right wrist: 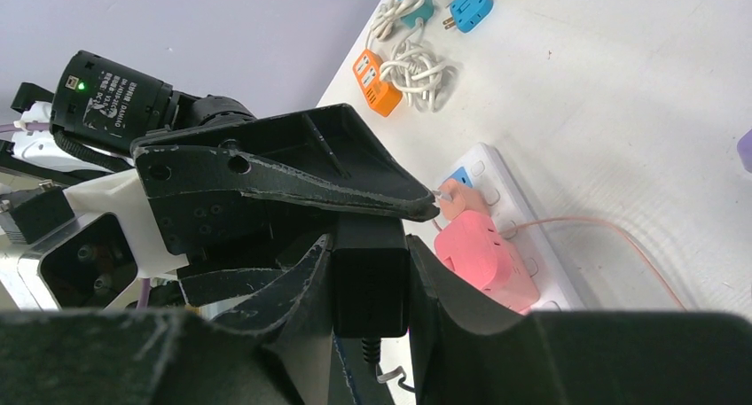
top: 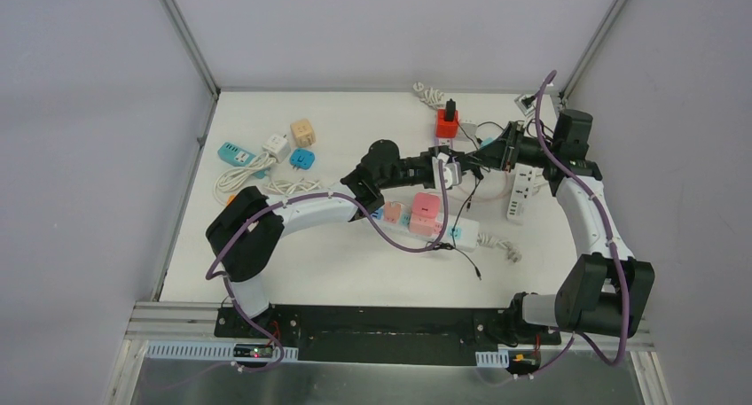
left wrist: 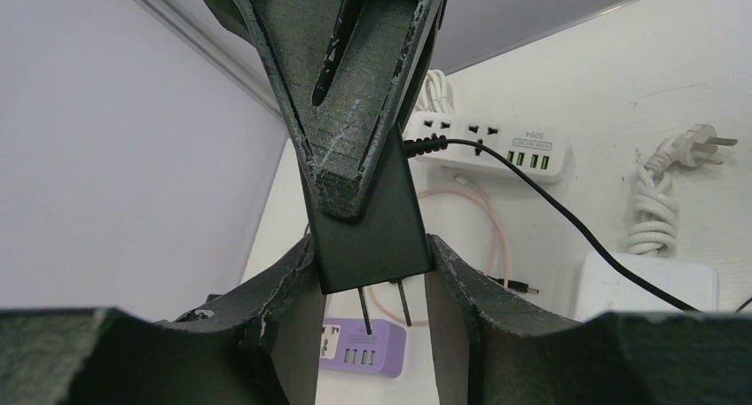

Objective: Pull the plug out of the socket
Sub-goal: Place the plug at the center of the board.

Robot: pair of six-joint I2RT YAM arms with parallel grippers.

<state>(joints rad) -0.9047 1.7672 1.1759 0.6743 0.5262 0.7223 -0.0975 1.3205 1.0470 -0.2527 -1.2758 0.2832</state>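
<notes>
The black plug (left wrist: 368,219) hangs in the air over the surface (right wrist: 621,86), caught between the two arms where they meet. Its two prongs (left wrist: 364,312) are bare and point into open space, so it sits in no socket. The left claw (left wrist: 371,254) is clenched on the prong end, with a finger pressed against each flat side. The right claw (right wrist: 368,245) is clenched on the other end, where the thin black cable (left wrist: 550,201) comes out.

With the prongs already free, the step in hand looks like a two-claw hold. It could be a pass from one arm to the other or a parting of cable and block; the views do not settle which.

To do it well:
- Keep each grip on the flat sides, off the prongs and off the cable's stiff collar
- If one claw lets go, the other should be firm first, or the block may swing on its lead
- Any pull should run straight along the block's length, without twisting
- Watch the slack cable: below lie the white power strip (right wrist: 497,170) and its pink adapters (right wrist: 483,254), which could snag it
</notes>
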